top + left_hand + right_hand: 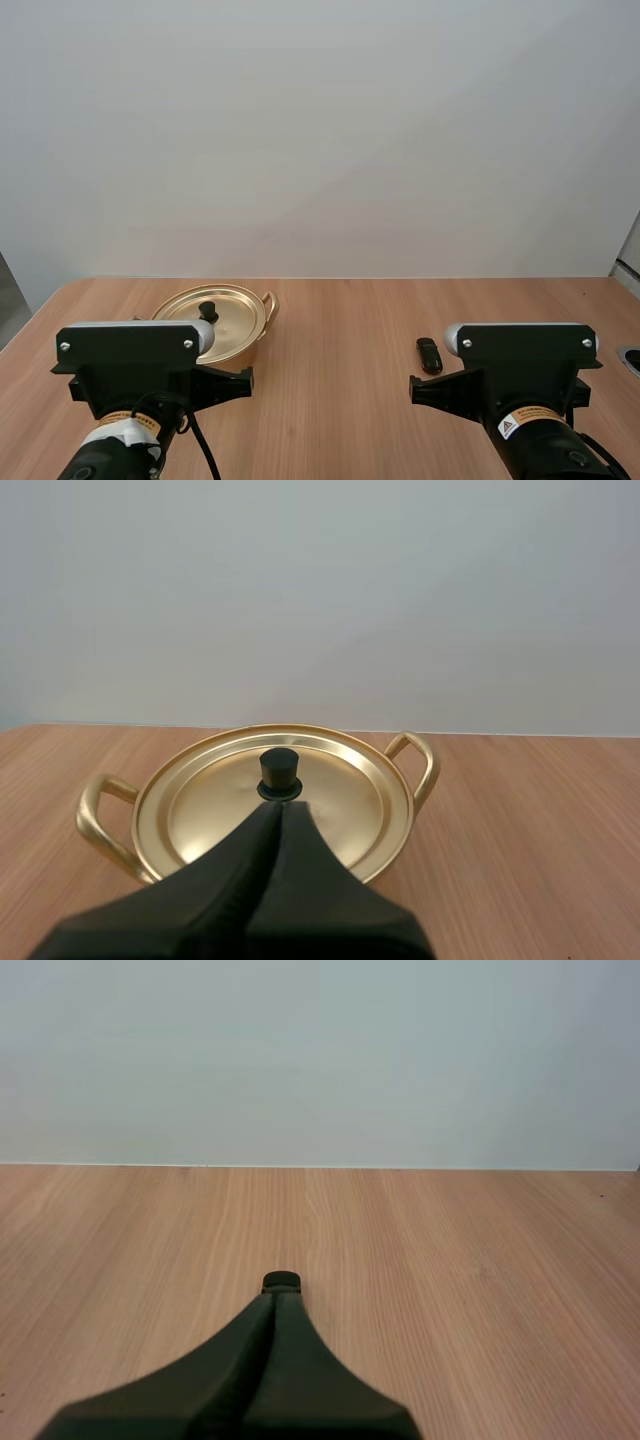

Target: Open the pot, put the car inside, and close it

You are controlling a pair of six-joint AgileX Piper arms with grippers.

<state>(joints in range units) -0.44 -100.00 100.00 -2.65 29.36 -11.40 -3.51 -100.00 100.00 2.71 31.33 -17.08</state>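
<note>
Barely begun: both grippers clenched empty, pot lidded

Left gripper [280, 808] is clenched on nothing, its two fingers pressed into one dark wedge. Its tip hangs just short of the knob [279, 770], a black stub at the centre of the lid [345, 800]. Whether the tip touches the knob cannot be told. The lid lies flat on the gold pot [240, 350], between the pot's two loop handles [428, 768].

Right gripper [280, 1298] is likewise clenched on nothing, well off to the right of the pot. Its tip is aimed at the car [429, 355], a small dark toy. In the right wrist view, one end of the car peeps out just beyond the fingertips. The car lies on the wooden table [340, 320], well apart from the pot and to the pot's right.

As a judgement, none of the task is done. The pot is closed and the car is outside it. All three steps remain: lift the lid off, put the car in the pot, and set the lid back on.

An orange-and-white warning sticker with a triangle sign sits on the left arm [135, 425], and another on the right arm [525, 422]. Their wording is too small to read. No brand or lettering can be made out on the pot, lid or car.
</note>
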